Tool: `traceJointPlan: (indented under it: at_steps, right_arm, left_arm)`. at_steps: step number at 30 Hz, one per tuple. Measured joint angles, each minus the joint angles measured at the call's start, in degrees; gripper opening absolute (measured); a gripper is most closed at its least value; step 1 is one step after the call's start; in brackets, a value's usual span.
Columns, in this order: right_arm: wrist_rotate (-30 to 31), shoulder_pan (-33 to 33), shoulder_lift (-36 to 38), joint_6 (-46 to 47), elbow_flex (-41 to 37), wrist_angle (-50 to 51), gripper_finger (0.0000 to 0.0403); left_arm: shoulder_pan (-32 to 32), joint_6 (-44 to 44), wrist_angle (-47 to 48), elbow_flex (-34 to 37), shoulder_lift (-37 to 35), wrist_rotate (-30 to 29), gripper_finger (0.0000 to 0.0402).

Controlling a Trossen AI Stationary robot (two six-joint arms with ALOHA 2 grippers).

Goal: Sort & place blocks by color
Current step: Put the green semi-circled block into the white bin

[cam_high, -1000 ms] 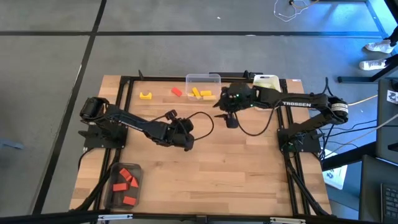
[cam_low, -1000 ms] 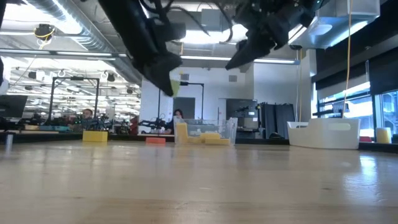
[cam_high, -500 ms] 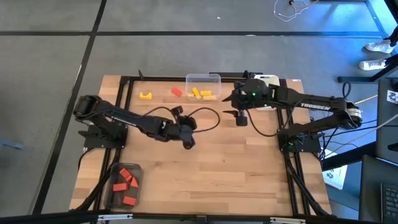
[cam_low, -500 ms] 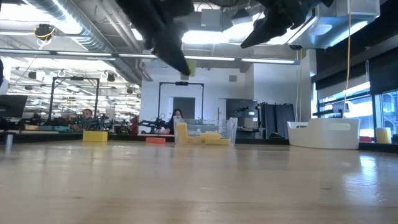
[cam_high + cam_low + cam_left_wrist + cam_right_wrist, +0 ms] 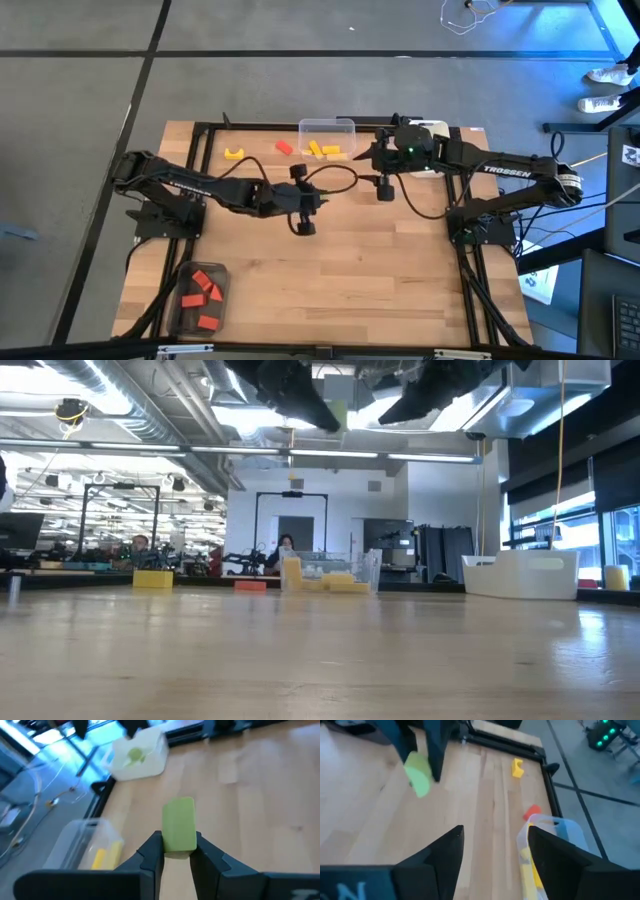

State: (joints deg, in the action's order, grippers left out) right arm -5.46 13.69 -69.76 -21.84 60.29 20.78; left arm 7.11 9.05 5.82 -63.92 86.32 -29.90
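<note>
My left gripper [image 5: 312, 200] hangs high over the table's middle, shut on a light green block [image 5: 179, 825], which also shows in the low view [image 5: 338, 415] and the right wrist view [image 5: 417, 774]. My right gripper [image 5: 381, 183] hovers open to its right, in front of the white container [image 5: 428, 130], touching nothing. A yellow arch [image 5: 234, 153] and a red block [image 5: 285, 147] lie flat on the table near the far edge. Yellow blocks lie in a clear container [image 5: 327, 140]. Red blocks fill another container [image 5: 202, 295] at the near left. My left gripper pinches the green block between its two fingers [image 5: 152, 852], which sit on its opposite sides near its rear end [image 5: 177, 847]. The rest of the block sticks out forward past the fingertips. It is lifted clear of the table.
The white container [image 5: 137, 755] at the far right holds something green. The clear container [image 5: 555, 845] with yellow blocks stands at the far edge, with the red block [image 5: 532, 811] and yellow arch [image 5: 517, 767] beside it. Bare wood covers the middle and near side.
My left gripper has risen and moved toward the table's right, carrying the green block higher above the table. My right gripper has also lifted and shifted slightly toward the right.
</note>
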Motion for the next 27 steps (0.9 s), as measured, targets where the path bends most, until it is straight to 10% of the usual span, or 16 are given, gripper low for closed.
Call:
traceJointPlan:
  at_steps: [8,27]
  right_arm:
    - [-9.43,-0.32,-0.24,-3.97,0.02,-1.53,0.0223]
    - [-4.83,-6.96,-0.24,-22.69,0.02,-3.98,0.0185]
  left_arm:
    - [-3.74,3.09,-4.59,0.0,0.02,2.84,0.0067]
    - [-11.21,0.04,-14.01,0.0,0.09,26.83,0.0067]
